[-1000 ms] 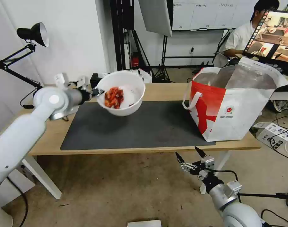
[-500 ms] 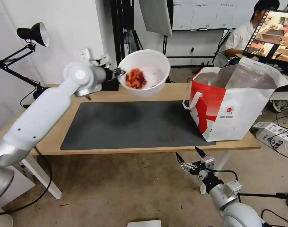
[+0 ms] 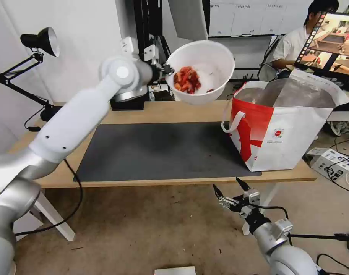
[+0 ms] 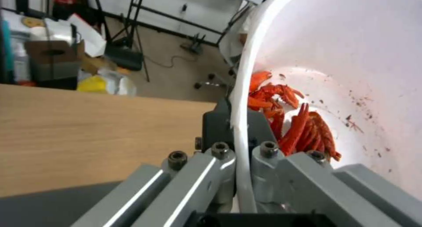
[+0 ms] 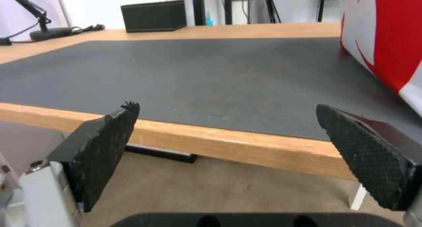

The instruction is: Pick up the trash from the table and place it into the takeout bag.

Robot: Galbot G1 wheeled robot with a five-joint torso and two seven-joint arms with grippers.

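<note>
**Bowl in the air, gripped by one edge of its rim**

The left hand [image 3: 167,70] is pinched shut on the rim of the white bowl [image 3: 205,65], and the left wrist view shows it plainly: one finger [image 4: 220,128] outside the wall, the other inside, with the thin white edge squeezed between them. The bowl hangs well above the desk [image 3: 174,112], near the takeout bag [image 3: 292,130] but not over its open mouth, and it is tilted, with the crayfish shells [image 3: 186,79] heaped low on the side nearest the hand.

Here is the risk. A one-sided pinch on a thin rim leaves the whole bowl hanging off one point. A sharp swing or a sudden stop could make it pivot in the grip, or slip out. With this tilt, the shells could slide over the lip and land on the dark mat [image 3: 163,152] rather than in the bag.

Second worry: the bag's near wall and its white handle [image 3: 231,123] stand in the path. If the bowl comes in too low, I judge it could clip the edge, fold the soft side inward or tip the bag.

The right hand [image 3: 231,191] waits in front of the desk's front edge, its fingers spread wide and holding nothing.
</note>
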